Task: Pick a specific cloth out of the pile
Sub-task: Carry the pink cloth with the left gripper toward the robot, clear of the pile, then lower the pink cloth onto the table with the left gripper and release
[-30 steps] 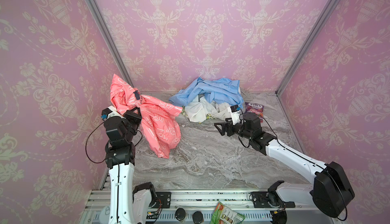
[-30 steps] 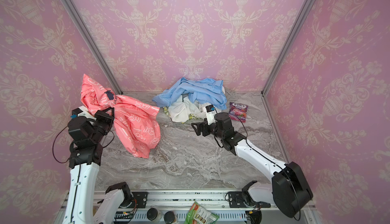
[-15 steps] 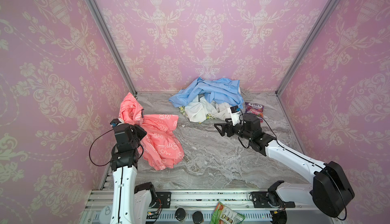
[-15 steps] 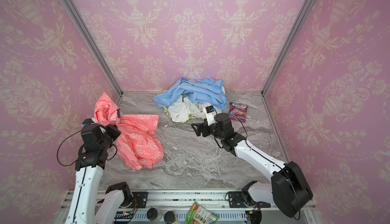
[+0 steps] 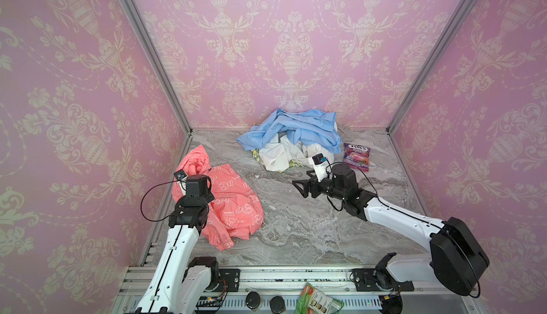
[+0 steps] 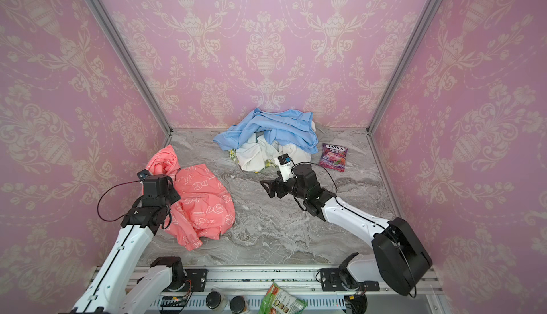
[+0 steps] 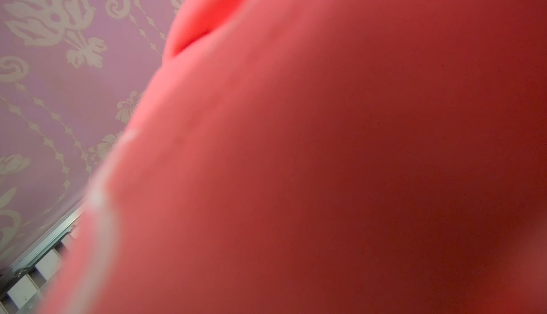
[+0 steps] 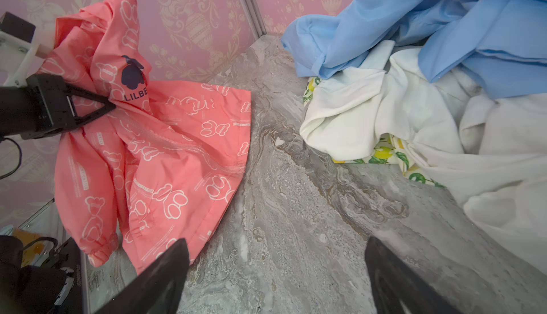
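Coral cloth [image 5: 233, 200] lies apart from pile [image 5: 296, 138]: likely set-down step.
My left pincer [image 8: 100, 105] clamps it; right pincer [image 8: 276, 240] gapes, empty. Next: release onto worktop [image 5: 296, 223], retract.

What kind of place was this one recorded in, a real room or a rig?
Most likely a staged robot test booth, not a real room: pink damask wallpaper panels held by an aluminium frame post, a marble-look tabletop, and a metal mounting rail along the front.

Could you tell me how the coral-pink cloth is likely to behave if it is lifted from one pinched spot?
Probably floppy: the coral-pink cloth drapes in soft folds from the left gripper. Likely light, since it looks thin. Its loose edges may drag on the table.
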`<state>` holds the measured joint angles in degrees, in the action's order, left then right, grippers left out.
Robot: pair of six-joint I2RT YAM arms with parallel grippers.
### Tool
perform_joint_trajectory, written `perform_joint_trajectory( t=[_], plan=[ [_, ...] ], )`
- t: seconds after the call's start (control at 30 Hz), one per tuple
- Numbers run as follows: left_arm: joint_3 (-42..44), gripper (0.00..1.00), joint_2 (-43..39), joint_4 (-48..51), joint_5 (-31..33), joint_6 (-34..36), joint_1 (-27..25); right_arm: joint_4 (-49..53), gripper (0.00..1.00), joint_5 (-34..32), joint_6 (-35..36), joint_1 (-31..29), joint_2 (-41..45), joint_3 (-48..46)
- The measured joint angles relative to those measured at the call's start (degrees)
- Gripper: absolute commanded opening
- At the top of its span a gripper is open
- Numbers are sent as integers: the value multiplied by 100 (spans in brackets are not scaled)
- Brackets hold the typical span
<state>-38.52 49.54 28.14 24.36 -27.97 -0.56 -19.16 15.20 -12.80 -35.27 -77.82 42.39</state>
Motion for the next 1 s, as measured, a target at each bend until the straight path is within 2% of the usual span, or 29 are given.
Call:
perform_joint_trajectory(
  t=[0.23, 0.4, 0.57, 1.0],
  plan=[
    [-275, 0, 820, -22, 909, 328, -726, -533, 89, -129, 278, -796, -682, -4],
    [-590, 0, 1298, -13, 1204, 614, -931, -1045, 87, -260, 273, -1027, -1029, -146],
    [-855, 0, 2002, 127, 1353, 804, -1060, -1473, 86, -520, 251, -1025, -1075, -385],
    [-2041, 0, 4640, 831, 1257, 903, -1099, -1926, 86, -1141, 251, -1016, -682, -839]
  ],
)
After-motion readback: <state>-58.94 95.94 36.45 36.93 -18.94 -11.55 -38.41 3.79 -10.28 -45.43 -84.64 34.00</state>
